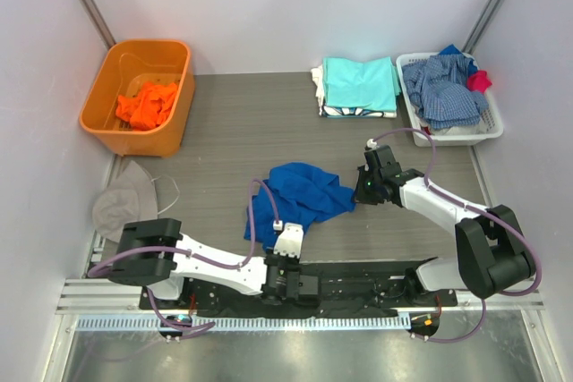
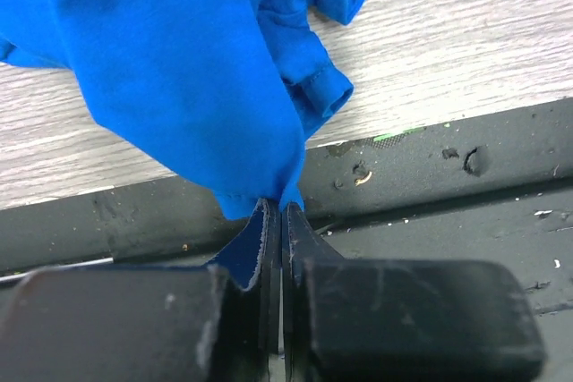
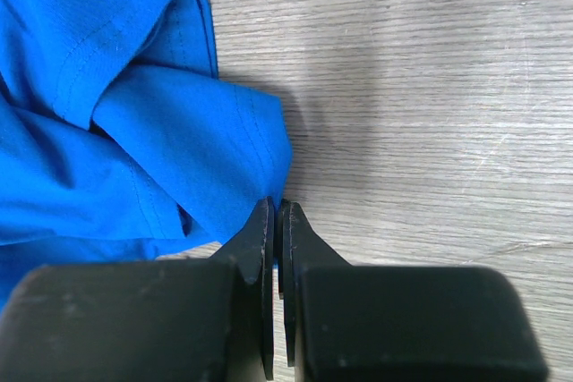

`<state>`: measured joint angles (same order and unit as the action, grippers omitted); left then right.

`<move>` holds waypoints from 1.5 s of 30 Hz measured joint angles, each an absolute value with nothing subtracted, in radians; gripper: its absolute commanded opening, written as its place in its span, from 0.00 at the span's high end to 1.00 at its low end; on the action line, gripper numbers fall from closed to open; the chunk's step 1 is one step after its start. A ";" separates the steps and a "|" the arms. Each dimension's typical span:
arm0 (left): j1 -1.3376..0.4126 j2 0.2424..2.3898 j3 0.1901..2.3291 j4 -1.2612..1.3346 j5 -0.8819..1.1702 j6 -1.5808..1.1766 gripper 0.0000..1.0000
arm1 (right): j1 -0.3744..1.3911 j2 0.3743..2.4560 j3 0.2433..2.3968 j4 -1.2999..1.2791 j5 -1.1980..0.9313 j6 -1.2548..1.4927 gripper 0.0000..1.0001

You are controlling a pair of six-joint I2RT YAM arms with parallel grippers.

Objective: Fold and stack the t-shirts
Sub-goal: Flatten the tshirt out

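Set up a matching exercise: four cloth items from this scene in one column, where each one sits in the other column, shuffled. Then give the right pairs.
Items
1. blue t-shirt
2. orange t-shirt
3. aqua t-shirt
4. checked garment

Places
A. in the white basket, far right
B. crumpled on the table, an edge pinched in the left gripper
C. folded flat, far side, just left of the basket
D. in the orange tub, far left

Pairs: 1-B, 2-D, 3-C, 4-A
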<state>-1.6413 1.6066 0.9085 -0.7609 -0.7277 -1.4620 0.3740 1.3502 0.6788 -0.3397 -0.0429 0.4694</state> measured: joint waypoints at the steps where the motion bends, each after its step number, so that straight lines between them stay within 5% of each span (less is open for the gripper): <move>1: -1.641 1.607 0.910 -0.764 -0.729 -1.462 1.00 | 0.374 1.349 0.679 -0.340 -0.043 0.469 0.99; 10: -1.642 1.538 1.080 -1.080 -0.819 -1.522 1.00 | 0.374 1.253 0.712 -0.435 0.008 0.468 0.99; 25: -1.424 0.997 1.243 -1.326 -1.047 -1.542 1.00 | 0.378 0.992 1.224 -0.730 0.390 0.431 0.99; 36: -1.418 1.133 1.490 -1.350 -1.101 -1.349 1.00 | 0.378 0.963 1.366 -0.840 0.640 0.339 0.99; 45: -1.371 0.995 1.833 -1.343 -1.222 -1.117 1.00 | 0.378 0.962 1.505 -0.846 0.788 0.263 0.99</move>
<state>-1.3712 0.9955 1.8332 -1.3426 -1.2217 -1.1172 0.3779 0.9619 1.5047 -0.8463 0.7876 0.2626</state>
